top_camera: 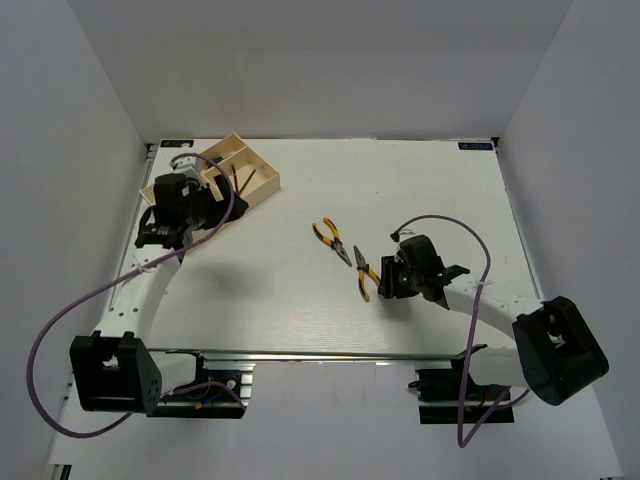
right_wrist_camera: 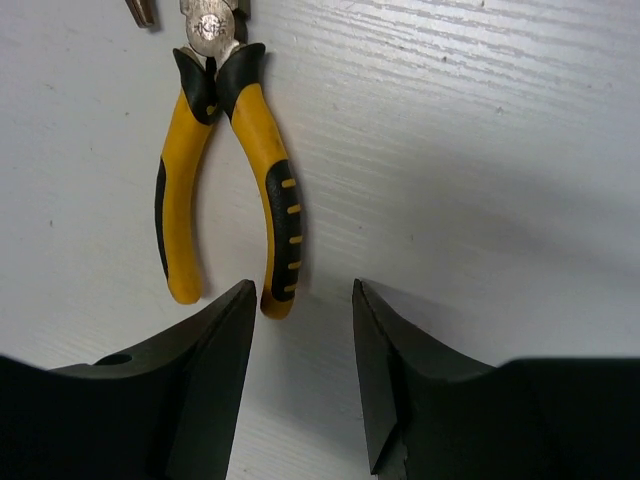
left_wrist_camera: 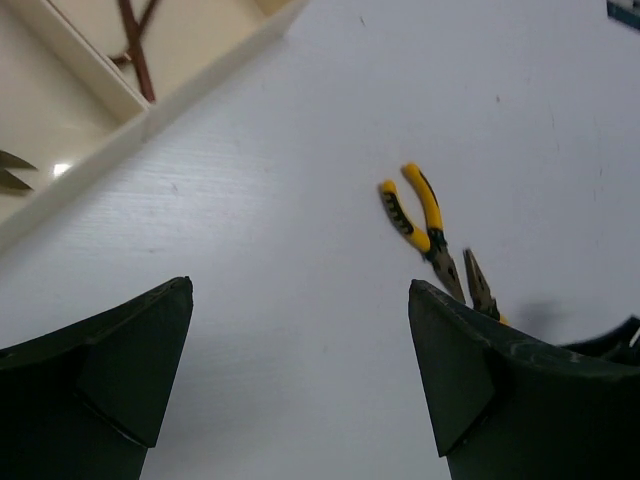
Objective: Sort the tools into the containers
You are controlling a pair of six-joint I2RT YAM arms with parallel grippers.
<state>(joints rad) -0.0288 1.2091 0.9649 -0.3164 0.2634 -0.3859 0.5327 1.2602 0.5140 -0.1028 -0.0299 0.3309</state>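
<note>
**A:** Where do the two grippers stand?

**B:** The right gripper (right_wrist_camera: 302, 292) hangs low over the white table (top_camera: 420, 190), its fingers apart with nothing between them. The left gripper (left_wrist_camera: 300, 290) has its fingers spread wide and is just as empty. It sits by the cream tray (top_camera: 252, 152) at the far left corner of the table.

**A:** And the tools?

**B:** Two pairs of yellow-handled pliers lie on the table near its middle, outside the tray. The near pair (right_wrist_camera: 272, 170) lies just ahead of the right gripper with its handles pointing back at the fingers. The end of one handle sits just beside one fingertip, and I cannot tell whether they touch. The far pair (top_camera: 331, 240) lies beyond it, toward the tray, and the noses of the two pairs are close together.

**A:** Is anything in the tray?

**B:** Thin dark rod-like tools (left_wrist_camera: 135, 50) lie in one compartment. In the next compartment two metal tips (left_wrist_camera: 12, 172) show at the edge of the left wrist view. I cannot tell which tool they belong to.
</note>
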